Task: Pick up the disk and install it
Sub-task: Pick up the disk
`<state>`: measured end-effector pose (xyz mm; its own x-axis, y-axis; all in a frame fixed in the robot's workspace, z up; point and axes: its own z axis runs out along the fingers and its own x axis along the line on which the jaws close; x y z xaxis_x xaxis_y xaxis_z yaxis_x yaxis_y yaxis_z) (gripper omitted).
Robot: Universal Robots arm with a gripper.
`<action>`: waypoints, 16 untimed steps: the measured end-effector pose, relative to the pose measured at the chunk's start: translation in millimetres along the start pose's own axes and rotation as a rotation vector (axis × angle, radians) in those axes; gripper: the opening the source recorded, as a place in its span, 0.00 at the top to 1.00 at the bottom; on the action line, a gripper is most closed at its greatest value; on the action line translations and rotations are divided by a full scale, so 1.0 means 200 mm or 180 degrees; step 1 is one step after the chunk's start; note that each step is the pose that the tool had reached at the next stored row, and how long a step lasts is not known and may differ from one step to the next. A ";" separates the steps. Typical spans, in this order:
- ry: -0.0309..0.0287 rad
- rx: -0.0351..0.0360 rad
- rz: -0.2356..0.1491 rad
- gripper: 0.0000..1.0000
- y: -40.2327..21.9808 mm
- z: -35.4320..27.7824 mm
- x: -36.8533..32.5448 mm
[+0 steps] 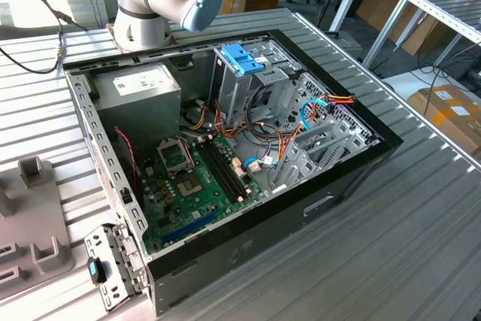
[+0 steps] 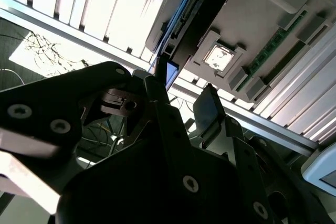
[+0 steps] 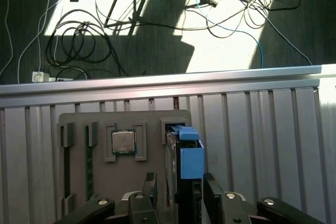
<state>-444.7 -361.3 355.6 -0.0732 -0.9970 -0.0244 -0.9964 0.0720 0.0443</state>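
The disk (image 3: 191, 162) stands on edge in a slot of a grey holder block (image 3: 105, 121); its blue side rail faces the first wrist camera. My gripper (image 3: 180, 181) is open, with one dark finger (image 3: 150, 184) on each side of the disk's near end and a gap showing on both sides. In the second wrist view the disk (image 2: 195, 18) lies just past the fingertips (image 2: 209, 103) of my gripper (image 2: 184, 93), in line with the gap between them. The open computer case (image 1: 338, 178) lies on the table in the exterior view.
The holder block also carries a processor chip (image 3: 124, 142) and memory sticks (image 3: 89, 169). Inside the case are a drive cage with a blue handle (image 1: 242, 58), a grey power-supply box (image 1: 139, 92) and a motherboard (image 1: 188, 178). Cables lie on the floor (image 3: 79, 30) past the table edge.
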 end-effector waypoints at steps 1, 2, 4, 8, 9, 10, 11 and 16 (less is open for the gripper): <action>0.0000 0.0000 0.0000 0.52 0.000 0.000 0.000; 0.0000 0.0000 0.0000 0.52 0.000 0.007 -0.003; 0.0000 0.0000 0.0000 0.52 0.000 0.017 -0.003; 0.0000 0.0000 0.0000 0.52 0.000 0.019 -0.004; 0.0000 0.0000 0.0000 0.52 -0.001 0.019 -0.003; 0.0000 0.0000 0.0000 0.52 -0.001 0.020 -0.004; 0.0000 0.0000 0.0000 0.52 -0.001 0.020 -0.004; 0.0000 0.0000 0.0000 0.52 -0.001 0.031 -0.003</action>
<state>-444.7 -360.5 349.6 -0.0731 -0.9970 -0.0245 -0.9964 0.0720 0.0443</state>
